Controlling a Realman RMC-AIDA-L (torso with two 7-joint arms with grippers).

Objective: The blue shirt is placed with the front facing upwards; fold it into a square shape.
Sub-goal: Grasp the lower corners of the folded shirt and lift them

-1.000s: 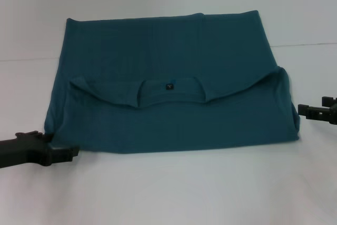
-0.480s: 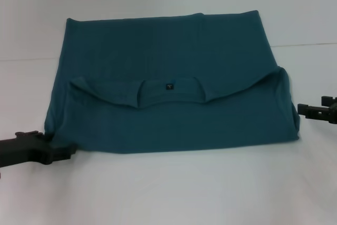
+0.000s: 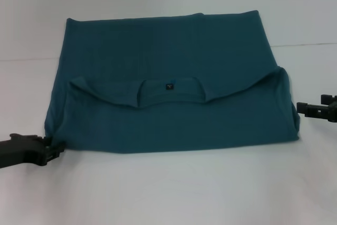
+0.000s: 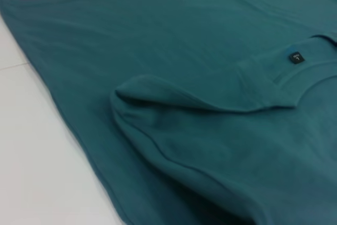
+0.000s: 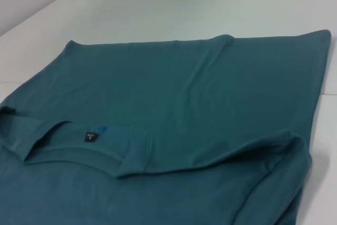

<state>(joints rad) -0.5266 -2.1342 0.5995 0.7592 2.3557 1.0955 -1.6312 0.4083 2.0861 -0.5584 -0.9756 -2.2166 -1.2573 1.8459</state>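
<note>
The blue shirt (image 3: 168, 93) lies half-folded mid-table, left gripper (image 3: 52, 152) at its near-left corner and right gripper (image 3: 308, 110) just beside its right edge, finger state unclear; grip both corners evenly before the next fold.

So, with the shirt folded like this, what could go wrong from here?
1. The left gripper sits against the near left corner of the blue shirt; if it moves away, it may drag that corner and spoil the straight edge.
2. The folded-over near layer bulges at its right end, so it could slip open.
3. The collar edge curves unevenly, so the next fold may come out less square.
The right gripper waits beside the right edge.
</note>
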